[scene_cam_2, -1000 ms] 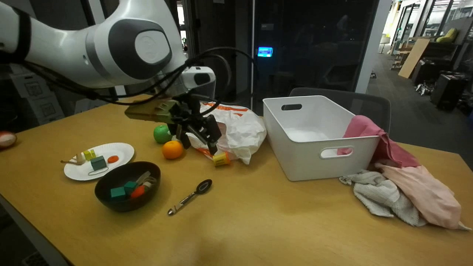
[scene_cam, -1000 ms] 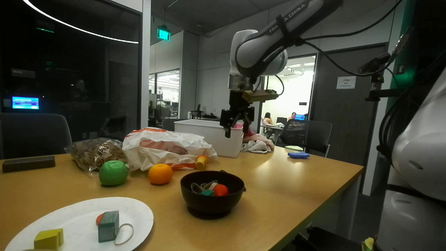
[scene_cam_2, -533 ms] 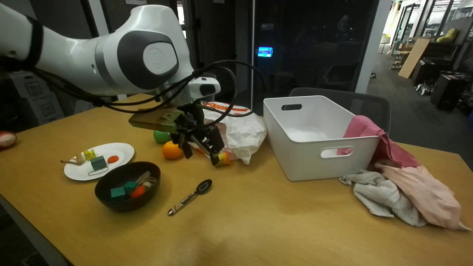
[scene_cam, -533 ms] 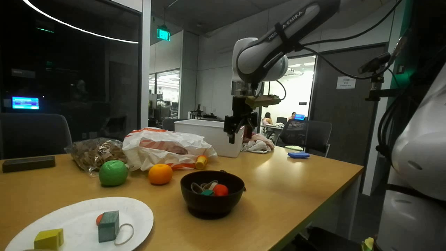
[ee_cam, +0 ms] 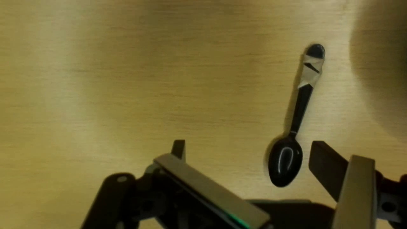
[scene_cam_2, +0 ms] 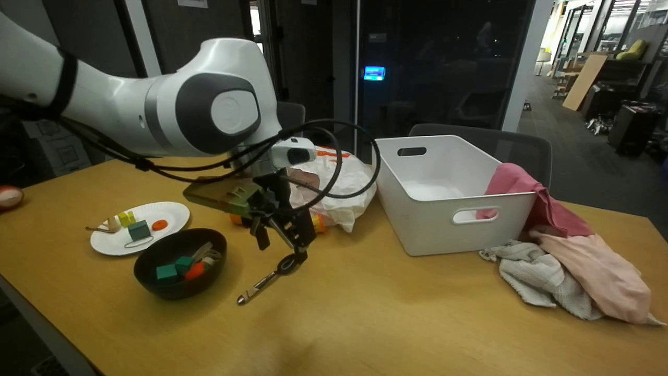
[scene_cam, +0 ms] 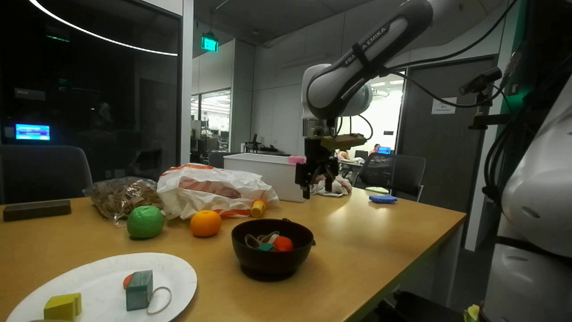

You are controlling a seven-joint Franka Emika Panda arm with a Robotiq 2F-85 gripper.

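My tool (ee_cam: 248,149) hangs over the black spoon (ee_cam: 297,121), fingers wide apart. The spoon lies just beside the black bowl (scene_cam: 273,264), which hides most of it in an exterior view. In an exterior view, one fingertip (scene_cam_2: 301,255) covers the spoon's round tip, and a bit of the orange (scene_cam_2: 236,220) peeks out near the bowl. The wrist view best shows the handle's pale wrap (ee_cam: 308,76).

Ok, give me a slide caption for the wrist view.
Open hand above a wooden table, a black spoon lying bowl end toward the fingers.
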